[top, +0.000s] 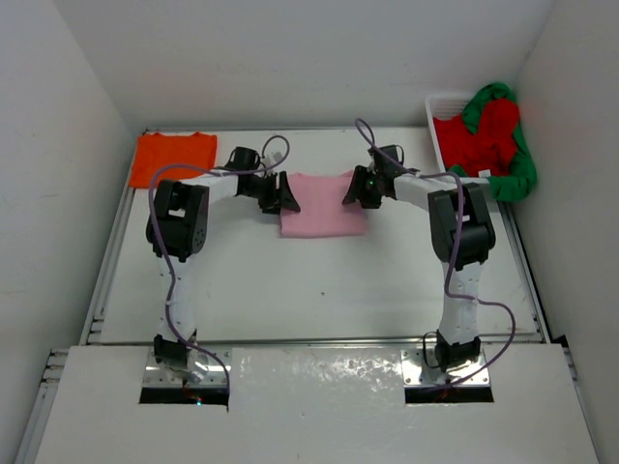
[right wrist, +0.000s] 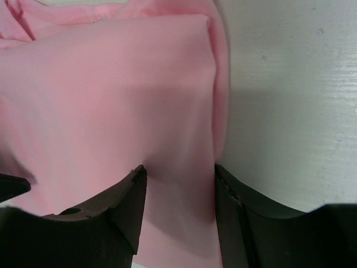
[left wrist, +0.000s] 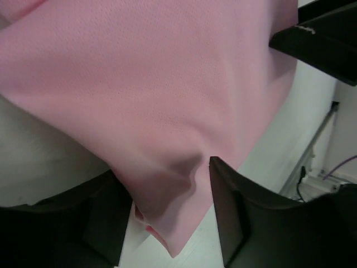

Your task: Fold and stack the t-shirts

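Observation:
The pink t-shirt [top: 322, 205] lies folded in a rectangle at the middle back of the table. My left gripper [top: 283, 196] stands at its left edge and my right gripper [top: 356, 188] at its right edge. In the left wrist view the jaws [left wrist: 167, 167] stand apart with a loose corner of pink cloth [left wrist: 167, 100] between them, not pinched. In the right wrist view the gripper [right wrist: 179, 167] is open astride the flat folded edge of the pink shirt [right wrist: 111, 100]. The orange t-shirt [top: 174, 155] lies folded at the back left. The red t-shirt [top: 484, 130] and the green t-shirt [top: 520, 169] lie crumpled together at the back right.
A white mesh basket [top: 437, 126] at the back right corner holds the red and green shirts, which spill over its right side. White walls close in the table on the left, back and right. A raised rail [top: 106, 261] runs along the table's left edge.

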